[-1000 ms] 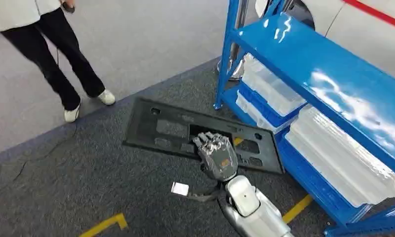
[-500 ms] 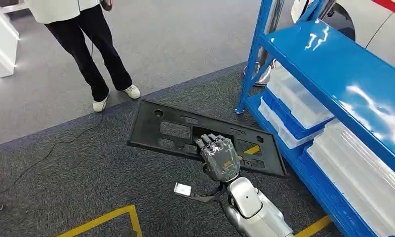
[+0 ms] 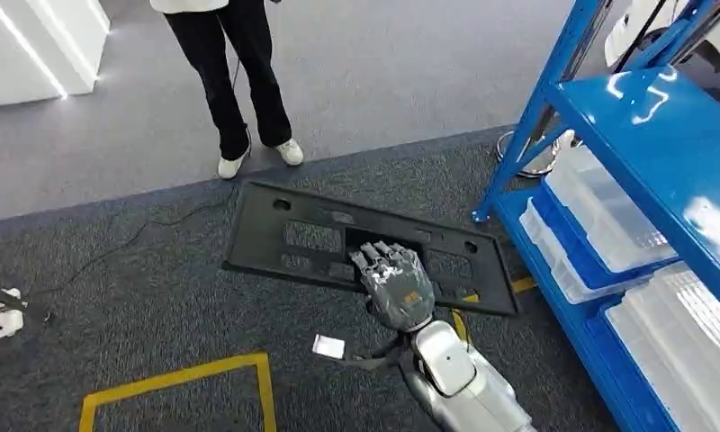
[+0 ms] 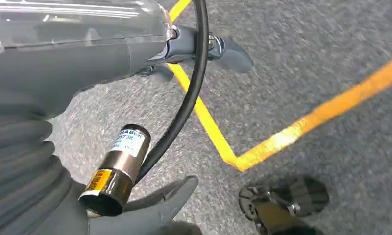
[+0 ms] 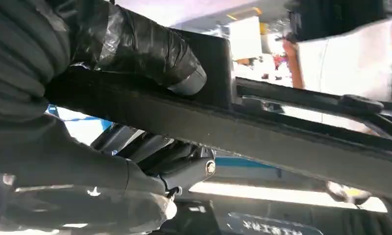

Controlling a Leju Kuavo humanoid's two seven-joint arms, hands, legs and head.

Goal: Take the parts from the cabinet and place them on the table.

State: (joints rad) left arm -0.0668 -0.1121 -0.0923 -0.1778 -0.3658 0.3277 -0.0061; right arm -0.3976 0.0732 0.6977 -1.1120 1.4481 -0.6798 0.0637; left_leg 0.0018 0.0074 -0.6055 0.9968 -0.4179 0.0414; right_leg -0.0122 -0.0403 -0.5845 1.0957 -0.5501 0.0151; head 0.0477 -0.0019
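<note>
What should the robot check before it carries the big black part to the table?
1. Right hand grips the black panel: ok; thumb and fingers clamp its edge.
2. Panel level: cannot tell.
3. Panel apart from the blue shelf: ok.
4. Path free: not ok; a person stands just beyond the panel.
5. Left hand free: ok, holds nothing.
6. Table located: cannot tell.

Flat black perforated panel [image 3: 320, 236], held level
</note>
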